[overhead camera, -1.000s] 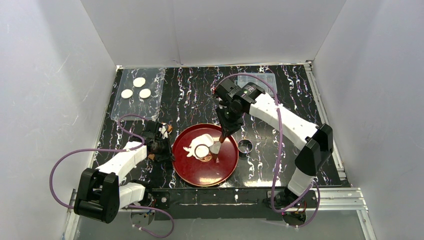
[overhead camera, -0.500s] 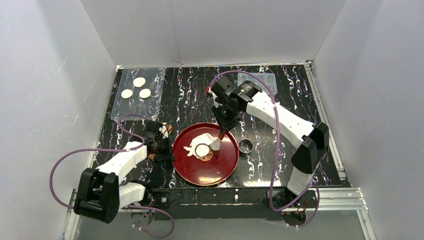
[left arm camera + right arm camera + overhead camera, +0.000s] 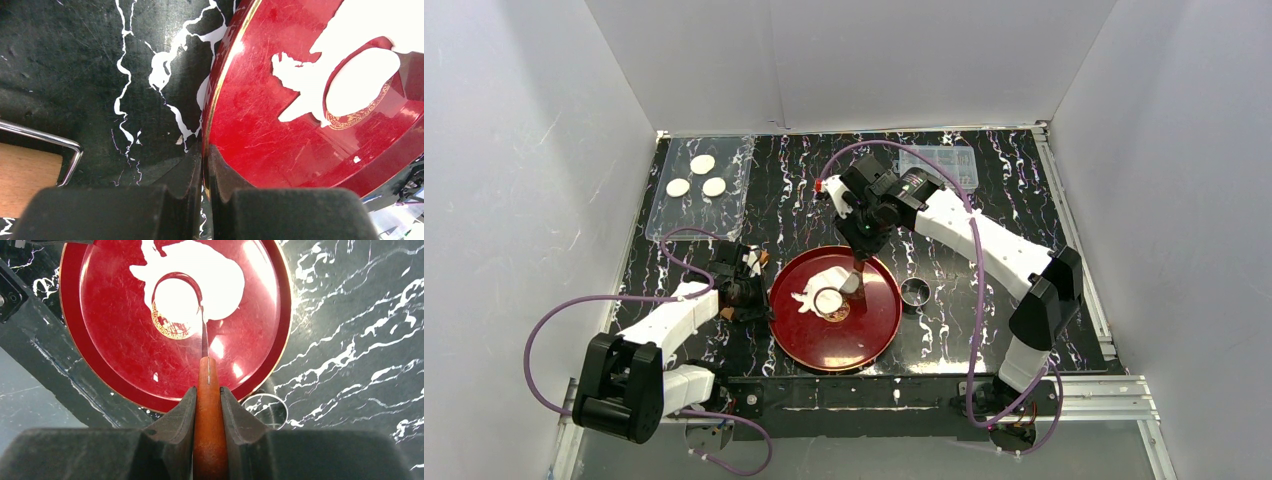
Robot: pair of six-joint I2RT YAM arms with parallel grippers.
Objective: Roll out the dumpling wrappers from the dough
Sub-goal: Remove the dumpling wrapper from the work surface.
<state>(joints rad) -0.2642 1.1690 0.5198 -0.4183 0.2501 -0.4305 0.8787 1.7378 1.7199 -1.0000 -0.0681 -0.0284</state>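
Done: three dumpling wrappers [image 3: 703, 163] on tray [image 3: 724, 215], far beyond left gripper [image 3: 205, 155], itself clenched on red plate [image 3: 250, 130] rim | right gripper [image 3: 207, 392] grasps orange-handled spatula [image 3: 208, 372], tip at fourth disc [image 3: 175, 295], cut in dough [image 3: 225, 280] | pending, by my read: lift-out.

A red plate [image 3: 879, 335] is being held at its left rim by the left gripper [image 3: 762, 300] on a black marbled table [image 3: 804, 190]. A ragged sheet of white dough [image 3: 822, 277] on the plate is being touched by a thin tool [image 3: 852, 283] carried by the right gripper [image 3: 862, 258]. Three dumpling wrappers [image 3: 714, 186] are being kept on a clear tray [image 3: 724, 215] at the far left.
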